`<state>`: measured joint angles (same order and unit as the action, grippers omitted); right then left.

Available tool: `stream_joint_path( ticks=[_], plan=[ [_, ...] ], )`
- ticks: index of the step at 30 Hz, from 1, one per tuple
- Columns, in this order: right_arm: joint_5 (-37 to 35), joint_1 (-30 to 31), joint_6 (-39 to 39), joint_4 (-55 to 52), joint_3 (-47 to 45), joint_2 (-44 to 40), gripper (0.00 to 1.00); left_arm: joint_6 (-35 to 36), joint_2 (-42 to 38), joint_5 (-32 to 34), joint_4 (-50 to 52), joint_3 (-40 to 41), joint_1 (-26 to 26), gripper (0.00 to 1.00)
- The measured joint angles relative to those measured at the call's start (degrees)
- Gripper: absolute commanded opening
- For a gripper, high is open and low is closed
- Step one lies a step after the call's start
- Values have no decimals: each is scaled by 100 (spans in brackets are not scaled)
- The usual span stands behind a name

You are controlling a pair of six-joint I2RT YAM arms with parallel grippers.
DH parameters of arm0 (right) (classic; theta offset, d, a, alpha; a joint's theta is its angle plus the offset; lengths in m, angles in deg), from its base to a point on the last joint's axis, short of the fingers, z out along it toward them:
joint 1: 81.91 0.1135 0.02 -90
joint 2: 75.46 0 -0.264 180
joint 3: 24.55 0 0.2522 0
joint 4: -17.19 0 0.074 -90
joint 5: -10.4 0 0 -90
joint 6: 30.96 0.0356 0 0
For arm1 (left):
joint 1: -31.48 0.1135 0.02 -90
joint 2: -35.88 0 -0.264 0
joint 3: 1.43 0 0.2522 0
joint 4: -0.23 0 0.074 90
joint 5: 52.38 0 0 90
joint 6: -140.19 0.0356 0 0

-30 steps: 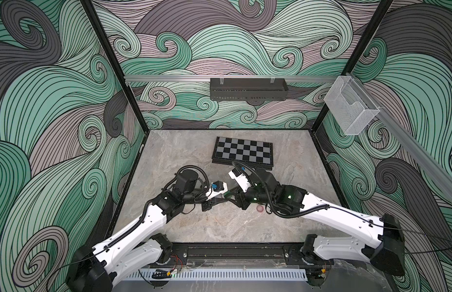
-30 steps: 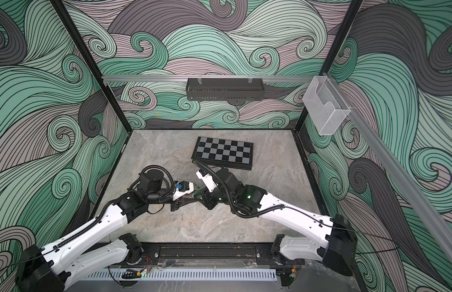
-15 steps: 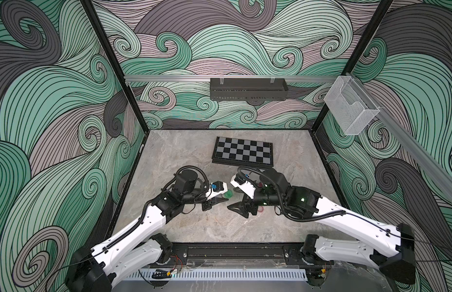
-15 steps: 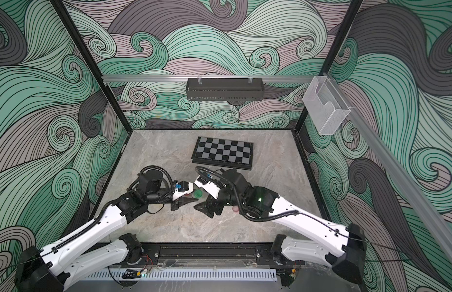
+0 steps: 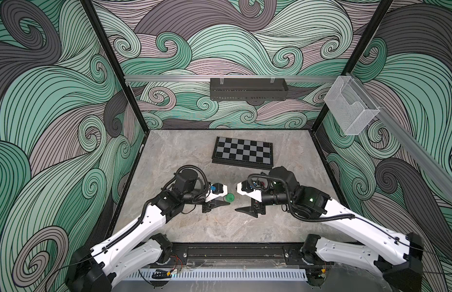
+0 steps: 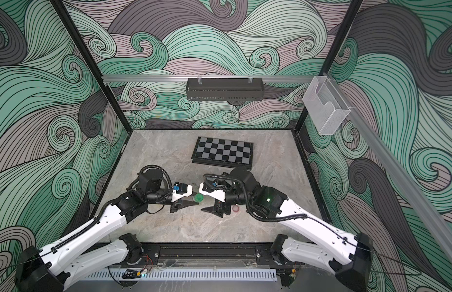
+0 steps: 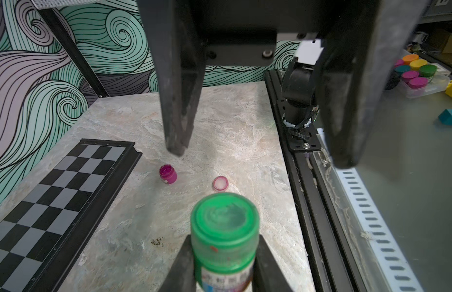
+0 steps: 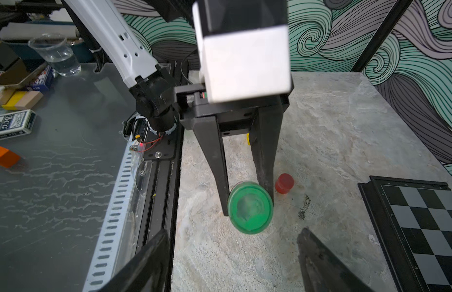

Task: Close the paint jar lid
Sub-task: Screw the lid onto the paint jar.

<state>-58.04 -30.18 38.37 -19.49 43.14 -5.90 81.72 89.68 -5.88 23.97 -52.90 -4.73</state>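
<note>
The left hand pinches a paint jar by its body, one finger on each side. It holds the jar above the marble-patterned surface, tilted so that the green lid seated on its mouth faces the opposite arm. The right hand is spread and empty, its fingers apart from the jar. It faces the lid across a gap that shows in both top views.

Whether the lid is turned tight cannot be told; it sits level on the jar, smeared with dried paint. In the left wrist view the frame's edge cuts off the jar's label. In both top views the lid shows past the dark finger, and with it a strip of the jar's body.

On the surface beyond the right hand, an open magenta jar stands upright, and a pink lid lies near it, pale inside up, the two apart. The right arm hides the magenta jar from above, and the pink lid shows in a top view just beside the right hand.

A small red object sits just past a finger of the left hand, too blurred to tell whether it is a jar or a cap. A chessboard lies flat toward the back wall, well apart from both hands.
</note>
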Motion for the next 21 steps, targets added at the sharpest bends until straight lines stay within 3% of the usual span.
stream_joint_path(
  ticks=[15, 21],
  plan=[
    [149, 0, -85, 334, 44, 442, 48, 48, 116, -50, 175, -85, 0, 3],
    [149, 0, -61, 396, 44, 525, 45, 50, 120, -50, 199, -85, 0, 3]
  ],
)
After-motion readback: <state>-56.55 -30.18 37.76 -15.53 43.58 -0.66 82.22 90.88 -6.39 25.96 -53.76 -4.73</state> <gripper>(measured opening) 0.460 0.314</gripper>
